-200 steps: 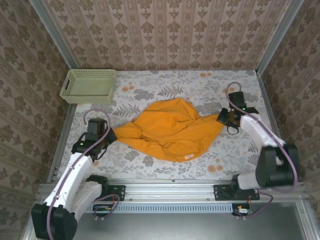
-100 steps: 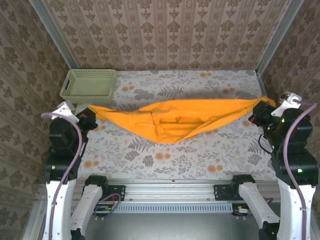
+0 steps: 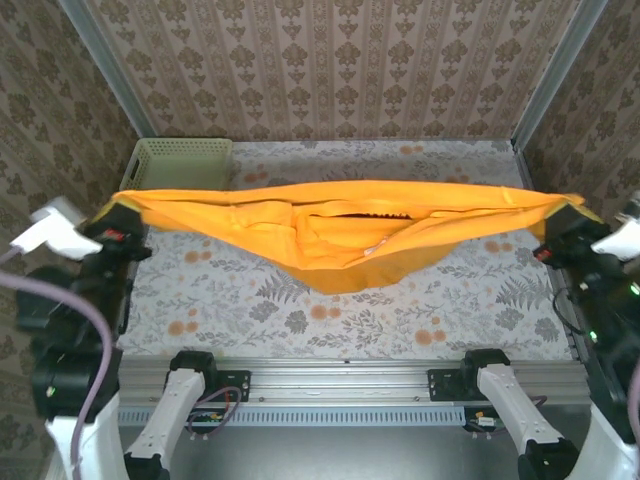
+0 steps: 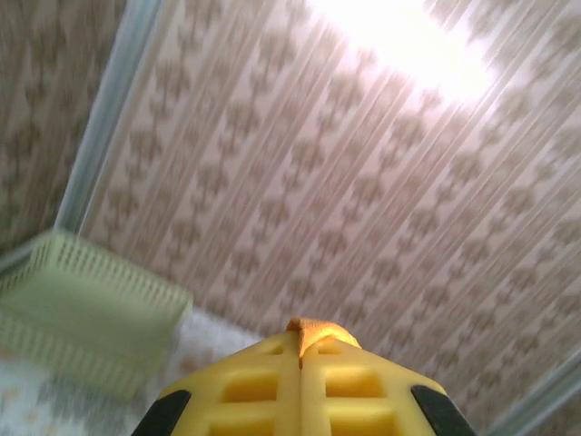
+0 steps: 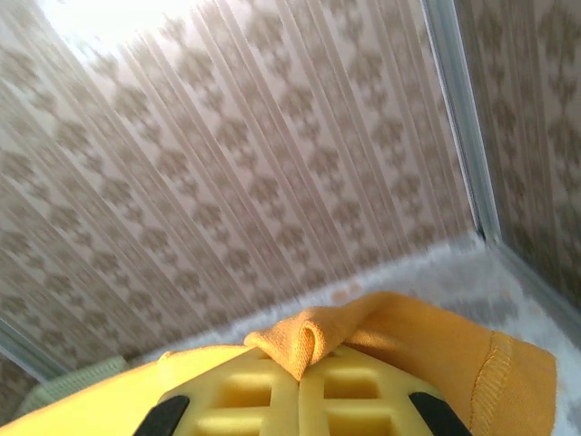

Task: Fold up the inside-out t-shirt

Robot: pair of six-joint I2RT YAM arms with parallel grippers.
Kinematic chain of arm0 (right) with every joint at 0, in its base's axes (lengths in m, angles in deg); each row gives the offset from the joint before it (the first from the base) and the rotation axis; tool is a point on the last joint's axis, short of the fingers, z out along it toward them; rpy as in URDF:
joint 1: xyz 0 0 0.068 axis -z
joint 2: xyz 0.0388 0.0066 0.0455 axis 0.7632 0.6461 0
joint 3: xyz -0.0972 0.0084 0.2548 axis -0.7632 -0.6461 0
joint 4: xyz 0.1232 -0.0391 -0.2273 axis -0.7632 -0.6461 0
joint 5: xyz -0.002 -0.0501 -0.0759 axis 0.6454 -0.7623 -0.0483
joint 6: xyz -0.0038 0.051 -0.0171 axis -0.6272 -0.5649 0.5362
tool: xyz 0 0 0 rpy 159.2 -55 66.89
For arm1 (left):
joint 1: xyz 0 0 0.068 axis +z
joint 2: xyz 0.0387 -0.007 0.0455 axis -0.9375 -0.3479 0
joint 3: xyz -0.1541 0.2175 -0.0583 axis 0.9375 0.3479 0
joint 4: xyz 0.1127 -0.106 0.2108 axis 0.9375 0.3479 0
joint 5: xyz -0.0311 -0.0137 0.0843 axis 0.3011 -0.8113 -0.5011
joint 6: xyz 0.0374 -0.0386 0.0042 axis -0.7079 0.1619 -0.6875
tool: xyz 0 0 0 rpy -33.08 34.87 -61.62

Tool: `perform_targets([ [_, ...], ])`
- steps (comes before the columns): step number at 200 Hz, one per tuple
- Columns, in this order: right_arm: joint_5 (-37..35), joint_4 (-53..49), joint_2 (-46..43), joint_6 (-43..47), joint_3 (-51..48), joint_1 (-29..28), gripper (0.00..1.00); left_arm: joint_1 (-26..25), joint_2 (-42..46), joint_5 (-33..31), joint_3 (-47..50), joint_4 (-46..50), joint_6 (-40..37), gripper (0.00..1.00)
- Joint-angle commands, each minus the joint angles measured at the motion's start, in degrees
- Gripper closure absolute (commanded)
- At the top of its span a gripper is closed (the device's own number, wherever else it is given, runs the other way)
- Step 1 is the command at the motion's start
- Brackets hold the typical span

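While it hangs stretched from side to side above the floral-patterned table (image 3: 300,315), the soft orange-yellow cotton short-sleeved t-shirt (image 3: 350,235) is held at both ends by the two arms.

At the left edge of the top view, the left gripper (image 3: 120,225) is seen raised, with its jaws pressed together on the shirt's left end. In the left wrist view its yellow fingers (image 4: 245,386) are closed flush against each other, and a small nub of orange cloth (image 4: 313,329) is nipped at their tips. A pale green plastic mesh basket (image 3: 180,160) is set in the far left corner of the table, behind the cloth's upper edge; it appears blurred in the left wrist view (image 4: 86,309).

Toward the middle, the garment sags into a creased, downward-pointing belly. Whether that lowest part touches the table cannot be told. Only plain orange fabric and a small whitish label are shown.

At the right edge, the right gripper (image 3: 562,238) is likewise clamped on the shirt's right end. In the right wrist view a fold of cloth (image 5: 300,350) is pinched between the closed yellow fingers (image 5: 354,391), and a stitched hem is draped just beside them on the right.
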Motion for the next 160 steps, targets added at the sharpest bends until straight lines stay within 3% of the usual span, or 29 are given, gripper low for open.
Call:
perform_targets([
  [1, -1.1, -0.3, -0.1, 2.2, 5.5, 0.2, 1.0, 0.5, 0.3, -3.5, -5.5, -0.4, -2.8, 1.0],
  [26, 1.5, 1.8, -0.8, 2.5, 10.8, 0.2, 1.0, 0.5, 0.5, -2.1, -10.5, -1.9, -2.9, 1.0],
  [53, -0.4, 1.3, 1.7, 3.7, 13.1, 0.2, 1.0, 0.5, -2.4, -1.9, -11.8, -1.9, -3.3, 1.0],
  [119, -7.8, 4.3, 10.8, 4.4, -1.9, 0.1, 1.0, 0.6, -21.8, -3.6, -11.4, 4.6, -4.6, 1.0],
  [160, -3.6, 8.5, 13.6, 3.1, -8.8, 0.2, 1.0, 0.8, -26.7, -1.1, -9.4, 3.9, -4.5, 1.0],
])
